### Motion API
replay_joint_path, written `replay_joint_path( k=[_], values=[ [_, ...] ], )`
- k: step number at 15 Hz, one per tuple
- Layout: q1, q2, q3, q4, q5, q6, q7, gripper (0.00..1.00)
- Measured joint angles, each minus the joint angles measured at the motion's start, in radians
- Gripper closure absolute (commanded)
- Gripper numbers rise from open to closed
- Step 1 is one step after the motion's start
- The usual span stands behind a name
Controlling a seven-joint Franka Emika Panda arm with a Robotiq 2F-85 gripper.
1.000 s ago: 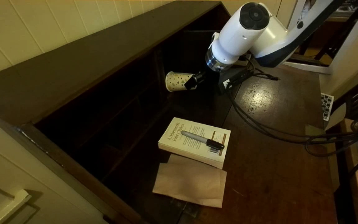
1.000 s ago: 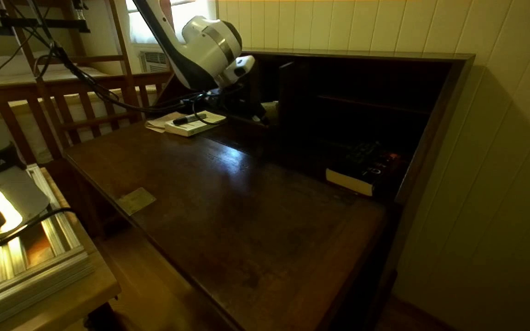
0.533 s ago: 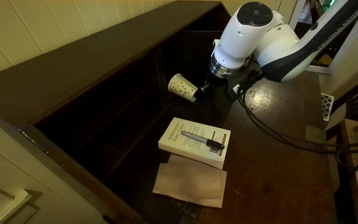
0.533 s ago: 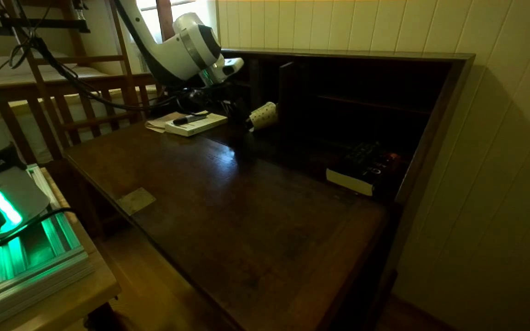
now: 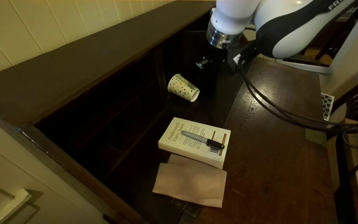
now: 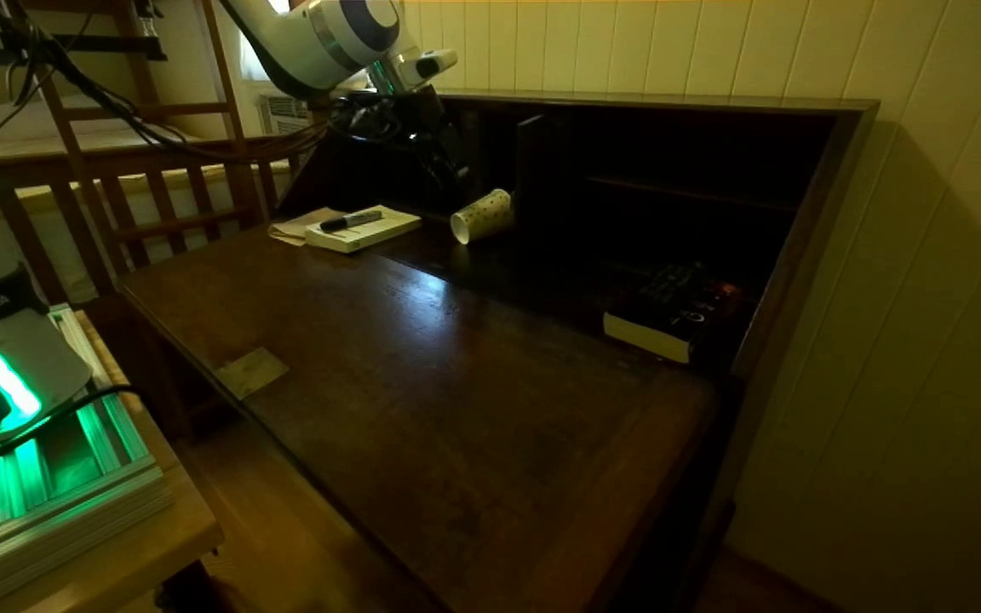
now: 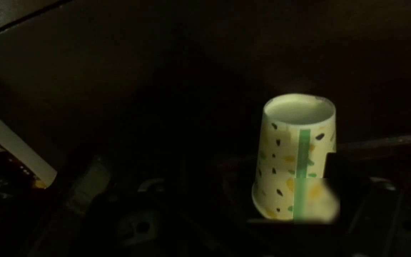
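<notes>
While arm [image 5: 278,34] slants over desk [image 5: 275,174], gripper [image 7: 214,162] hangs angled down near sideways cup [image 5: 183,88], jaws wide apart, empty.

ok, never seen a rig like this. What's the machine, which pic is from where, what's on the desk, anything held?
The white machine is a robot arm with several joints; the black tool at its tip, the end effector, does the grasping. Two pictures come from cameras standing outside the robot at different spots. The dark close-up is the wrist view, from a camera riding on the arm.

On the wooden desk, a patterned cup lies on its side. A marker rests on a pale book, with brown paper beside it. An exterior view also shows a dark book.

Nothing is held: the end effector is open, apart from the cup.
</notes>
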State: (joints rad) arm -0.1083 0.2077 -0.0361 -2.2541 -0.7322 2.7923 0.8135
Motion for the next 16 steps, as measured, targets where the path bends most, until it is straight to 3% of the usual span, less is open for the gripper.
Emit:
replay_joint_path(
  k=[6, 16],
  values=[
    [-0.010, -0.013, -0.005, 0.036, 0.002, 0.017, 0.000, 0.00],
    [-0.032, 0.098, 0.032, 0.055, 0.116, 0.104, -0.041, 0.00]
  ],
)
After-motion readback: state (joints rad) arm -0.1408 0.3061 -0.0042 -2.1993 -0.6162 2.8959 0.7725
